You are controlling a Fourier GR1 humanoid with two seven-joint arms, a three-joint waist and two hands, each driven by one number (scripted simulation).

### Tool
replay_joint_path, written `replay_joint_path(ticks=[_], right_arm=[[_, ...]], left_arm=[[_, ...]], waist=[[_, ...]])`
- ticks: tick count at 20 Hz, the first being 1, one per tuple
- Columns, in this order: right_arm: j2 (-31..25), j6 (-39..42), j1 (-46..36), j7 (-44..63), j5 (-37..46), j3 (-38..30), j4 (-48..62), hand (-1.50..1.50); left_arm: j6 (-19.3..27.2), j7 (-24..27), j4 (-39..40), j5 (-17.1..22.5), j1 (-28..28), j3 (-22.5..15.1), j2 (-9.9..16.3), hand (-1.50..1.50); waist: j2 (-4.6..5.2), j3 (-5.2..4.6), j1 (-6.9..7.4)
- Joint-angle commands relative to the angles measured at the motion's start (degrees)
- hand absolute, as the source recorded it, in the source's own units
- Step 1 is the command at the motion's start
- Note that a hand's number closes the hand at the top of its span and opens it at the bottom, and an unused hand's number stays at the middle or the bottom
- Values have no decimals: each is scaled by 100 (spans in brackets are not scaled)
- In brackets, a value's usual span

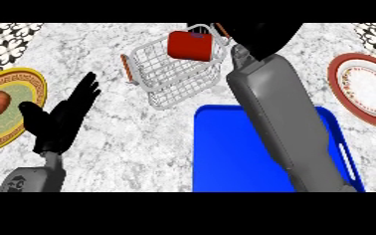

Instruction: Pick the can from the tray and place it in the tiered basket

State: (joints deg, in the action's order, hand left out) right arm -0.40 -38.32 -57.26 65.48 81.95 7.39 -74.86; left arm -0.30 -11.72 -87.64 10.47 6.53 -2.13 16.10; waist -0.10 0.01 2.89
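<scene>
Can: I see the red can [192, 46] over the upper part of the tiered basket, its base against the basket's top wires; I cannot tell whether it rests there on its own.
Right hand: my right hand [266, 36] is up at the far end of the grey forearm, just right of the can. It shows as one black mass, so I cannot tell how it is set, nor whether it touches the can.
Right forearm: it runs from the lower edge up across the tray towards the basket, covering much of the tray's middle.
Tiered basket: the white wire basket [173, 77] stands on the table just beyond the tray, with a brown handle on its left rim.
Tray: the blue tray [229, 154] lies near me, right of centre; no can lies on the part I can see.
Left hand: my left hand [62, 114] is at the left, fingers straight and spread, holding nothing, well apart from the basket.
Left plate: a yellow-rimmed plate [34, 82] at the left edge carries a brownish item that I cannot identify.
Right plate: a red-rimmed plate [351, 83] sits at the right edge.
Table: the grey marbled table [132, 144] carries it all.
</scene>
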Motion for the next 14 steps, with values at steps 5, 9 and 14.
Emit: replay_joint_path(ticks=[5, 9, 14], right_arm=[[39, -361, 504, 1628, 1033, -195, -1610, -150], [39, 67, 1408, 1731, 1302, 0, -2775, -150], [40, 1083, 2340, 1625, 1629, 589, -4645, -150]], left_arm=[[56, 63, 56, 3, -248, 188, 70, 0], [176, 262, -16, -122, -500, 148, -45, 0], [155, 117, 26, -26, -348, 258, -6, 0]], waist=[[-140, -3, -335], [-126, 0, -412], [-137, -3, -559]])
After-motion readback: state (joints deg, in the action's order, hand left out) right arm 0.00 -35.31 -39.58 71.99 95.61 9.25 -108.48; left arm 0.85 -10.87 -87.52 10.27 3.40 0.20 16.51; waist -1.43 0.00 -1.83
